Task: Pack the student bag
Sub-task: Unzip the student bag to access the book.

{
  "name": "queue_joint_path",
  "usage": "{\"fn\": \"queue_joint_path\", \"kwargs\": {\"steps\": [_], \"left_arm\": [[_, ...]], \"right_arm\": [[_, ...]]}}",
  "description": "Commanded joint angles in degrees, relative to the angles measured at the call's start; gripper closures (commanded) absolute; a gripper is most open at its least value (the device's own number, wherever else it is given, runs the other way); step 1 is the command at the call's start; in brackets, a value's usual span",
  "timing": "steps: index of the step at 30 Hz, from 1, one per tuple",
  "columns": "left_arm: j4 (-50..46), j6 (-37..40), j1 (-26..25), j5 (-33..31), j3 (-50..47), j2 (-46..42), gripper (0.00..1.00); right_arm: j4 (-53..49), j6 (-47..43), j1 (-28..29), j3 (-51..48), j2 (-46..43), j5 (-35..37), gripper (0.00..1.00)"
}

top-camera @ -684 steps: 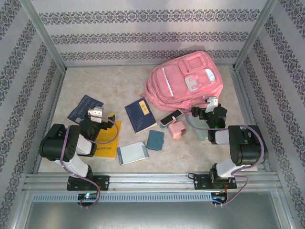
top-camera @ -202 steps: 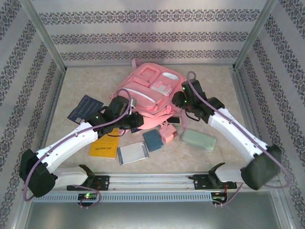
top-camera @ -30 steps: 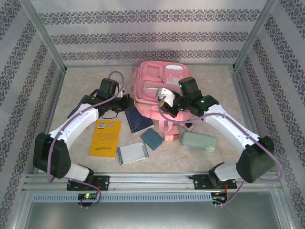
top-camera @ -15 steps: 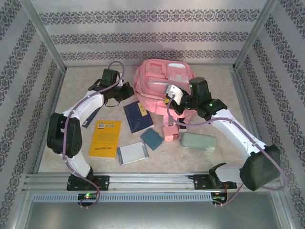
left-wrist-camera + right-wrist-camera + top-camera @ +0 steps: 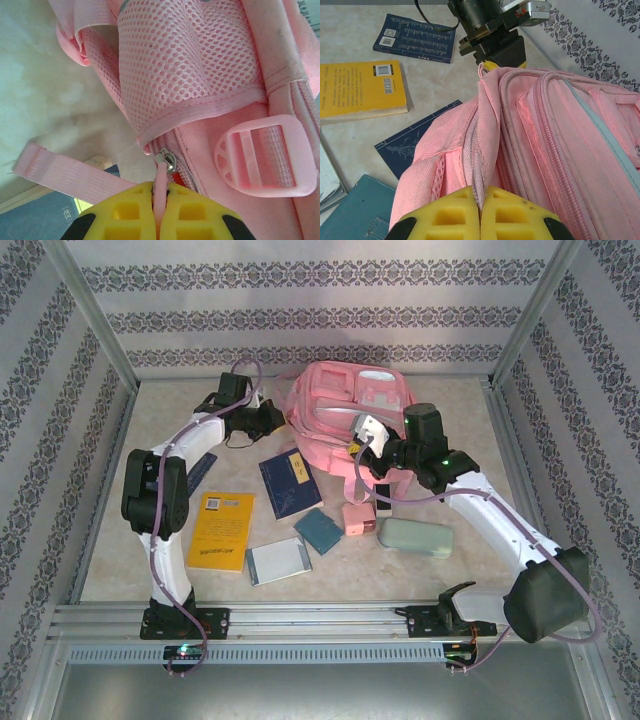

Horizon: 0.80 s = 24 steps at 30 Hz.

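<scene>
The student bag, a big pink backpack, stands at the back middle of the table. My left gripper is at its left side. In the left wrist view it is shut on the pink zipper pull, just below the metal slider and the mesh side pocket. My right gripper is at the bag's near side. In the right wrist view it is shut on a fold of bag fabric beside the zipper line, with the left gripper at the fold's far end.
In front of the bag lie a yellow book, a dark blue book, a blue booklet, a teal notebook, a grey notebook, a small pink box and a pale green case.
My left gripper has travelled back along the bag's left side, still holding the zipper pull. The right gripper has shifted slightly right with the fabric.
</scene>
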Motion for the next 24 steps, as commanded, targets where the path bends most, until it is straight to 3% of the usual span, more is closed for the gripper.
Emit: {"fn": "queue_joint_path", "kwargs": {"steps": [1,5,8,18,24], "left_arm": [[-1.41,-0.24,3.4,-3.88,2.5,-0.38,0.85],[-3.46,0.23,4.28,-6.29,1.29,-5.36,0.61],[-5.66,0.25,5.16,-10.66,-0.34,-10.56,0.5],[-6.58,-2.93,5.79,-18.55,-6.97,-26.09,0.44],[-10.61,-2.06,5.8,-19.89,-9.9,-33.98,0.44]], "right_arm": [[5.83,1.66,-1.07,2.31,-1.5,-4.23,1.0],[6.6,2.09,-2.43,5.29,1.17,-5.24,1.0],[5.93,0.43,-2.82,8.24,3.72,-7.05,1.0],[2.79,-9.45,2.76,21.89,16.52,-12.57,1.0],[-7.47,-19.56,10.18,30.87,22.74,-13.49,1.0]]}}
